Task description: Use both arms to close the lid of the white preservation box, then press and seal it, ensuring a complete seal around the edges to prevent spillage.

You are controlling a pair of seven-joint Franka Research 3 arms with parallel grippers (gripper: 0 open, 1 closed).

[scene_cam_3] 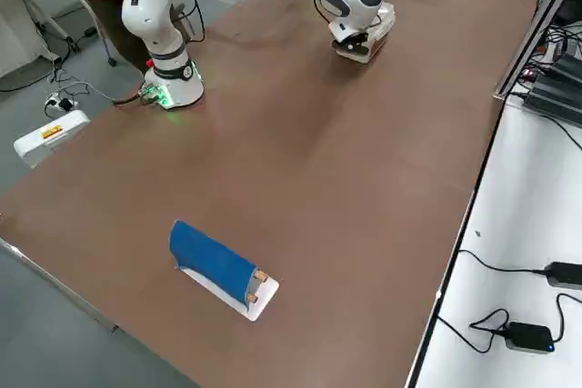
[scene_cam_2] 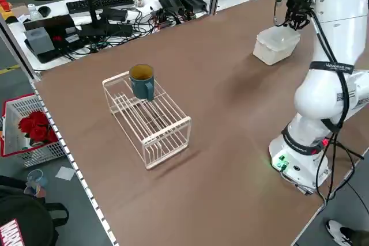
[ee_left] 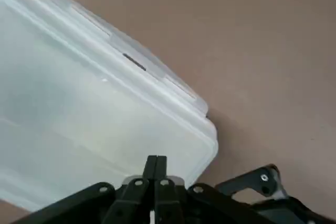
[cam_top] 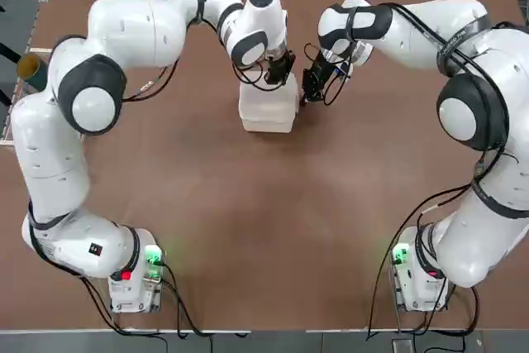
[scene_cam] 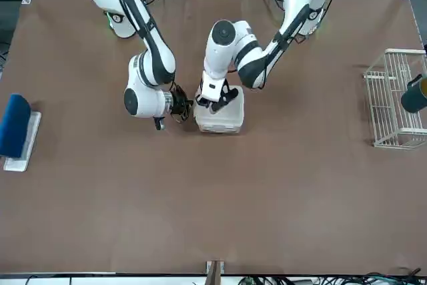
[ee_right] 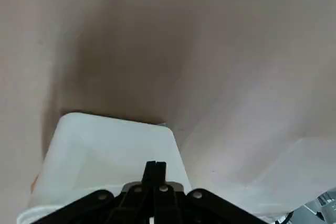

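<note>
Top view: left gripper (cam_top: 283, 68), fingers pinched together, hovers above the far edge of the box (cam_top: 267, 109) lid (ee_left: 89, 124); right gripper (cam_top: 312, 87), likewise pinched, stands just beside the box's right side.

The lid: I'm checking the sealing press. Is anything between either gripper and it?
Nothing visible. The lid is down on the white preservation box. The left gripper, fingers shut, is above the lid, and the right gripper, fingers shut, is at the box's right side. No other object lies near the box.
</note>
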